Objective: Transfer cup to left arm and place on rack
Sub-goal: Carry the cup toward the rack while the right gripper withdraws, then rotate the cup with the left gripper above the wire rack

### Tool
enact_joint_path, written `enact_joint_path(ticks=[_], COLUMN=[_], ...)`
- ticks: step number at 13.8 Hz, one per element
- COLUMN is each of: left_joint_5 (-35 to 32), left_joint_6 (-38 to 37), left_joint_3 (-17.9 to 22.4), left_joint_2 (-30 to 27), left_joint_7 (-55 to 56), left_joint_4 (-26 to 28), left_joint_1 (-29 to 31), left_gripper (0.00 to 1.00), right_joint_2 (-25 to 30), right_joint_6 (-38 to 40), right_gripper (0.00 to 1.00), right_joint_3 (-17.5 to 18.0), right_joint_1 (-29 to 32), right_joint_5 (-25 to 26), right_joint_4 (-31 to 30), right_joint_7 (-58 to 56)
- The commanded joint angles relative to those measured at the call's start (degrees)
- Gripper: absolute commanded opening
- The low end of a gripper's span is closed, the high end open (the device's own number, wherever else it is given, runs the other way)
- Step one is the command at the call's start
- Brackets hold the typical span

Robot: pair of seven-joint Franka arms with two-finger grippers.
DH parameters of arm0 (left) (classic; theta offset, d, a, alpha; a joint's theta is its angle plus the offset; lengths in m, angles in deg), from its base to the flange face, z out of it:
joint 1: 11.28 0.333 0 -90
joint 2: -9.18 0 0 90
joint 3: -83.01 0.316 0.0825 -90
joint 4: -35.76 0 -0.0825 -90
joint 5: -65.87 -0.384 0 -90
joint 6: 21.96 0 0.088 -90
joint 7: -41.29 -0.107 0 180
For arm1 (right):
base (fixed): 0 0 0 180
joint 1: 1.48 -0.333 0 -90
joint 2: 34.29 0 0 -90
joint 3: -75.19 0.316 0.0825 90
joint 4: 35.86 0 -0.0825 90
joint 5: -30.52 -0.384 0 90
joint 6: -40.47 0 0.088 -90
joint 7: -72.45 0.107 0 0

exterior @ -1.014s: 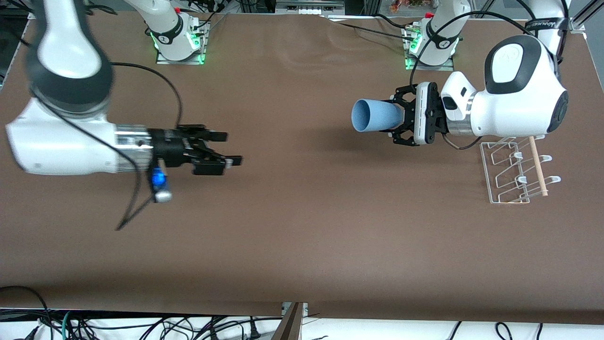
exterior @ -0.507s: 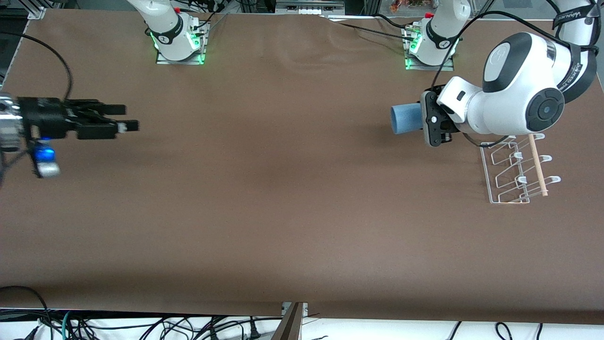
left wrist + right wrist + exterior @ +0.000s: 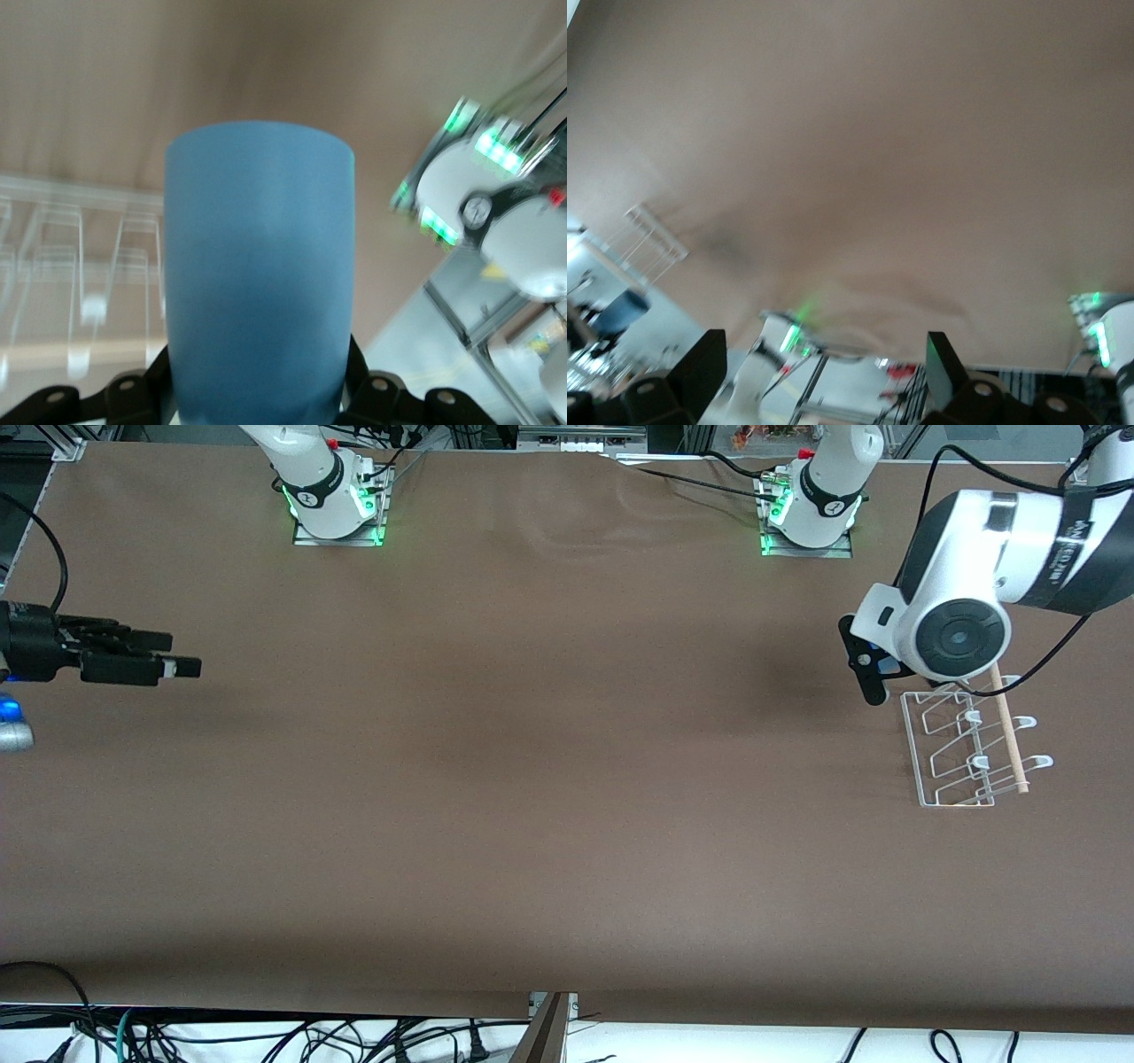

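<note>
Left gripper (image 3: 257, 403) clamps the cup (image 3: 259, 266), a plain matte light-blue tumbler, at the frame's right edge, probably just above the rack (image 3: 966, 748). Right gripper (image 3: 151, 657), fingers spread wide and empty, hovers at the left edge over the brown table (image 3: 532, 779). A cable arcs above.

A plain brown surface (image 3: 532, 779) fills nearly all of the front view, faintly rippled toward the edge farthest from the front camera. At the surface's edge nearest that camera, a tangle of black cables (image 3: 266, 1036) lies on a white floor (image 3: 709, 1045), one teal cable (image 3: 124, 1027) among them. A brown post (image 3: 545, 1032) rises at the middle of that edge. Along the farthest edge run silver aluminium frame rails (image 3: 580, 438).
</note>
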Motion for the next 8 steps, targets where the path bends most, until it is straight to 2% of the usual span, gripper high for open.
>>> enact_joint_path(ticks=[1, 4, 6, 8], left_joint_5=[-10.61, -16.52, -20.81, -23.38], left_joint_6=[-5.25, -9.05, -8.62, -6.08], left_joint_3=[-0.63, -0.55, -0.55, -0.37], left_joint_2=[3.31, 7.1, 7.37, 7.37], left_joint_7=[5.89, 15.0, 20.56, 22.07], left_joint_4=[0.17, 1.75, 4.9, 7.63], left_joint_1=[-1.22, -0.35, -0.35, 0.09], left_gripper=[0.09, 0.07, 0.07, 0.07], right_joint_2=[5.31, 11.99, 17.08, 20.35], right_joint_6=[-8.43, -17.84, -25.22, -29.9], right_gripper=[0.99, 0.99, 0.99, 0.99], right_joint_3=[2.44, 8.5, 9.39, 9.39], right_joint_1=[-1.2, -1.38, -1.38, -1.56], right_joint_5=[9.37, 21.86, 23.65, 25.31], right_joint_4=[-7.64, -19.24, -27.94, -33.76], right_joint_7=[-2.83, -2.93, -3.28, -6.34])
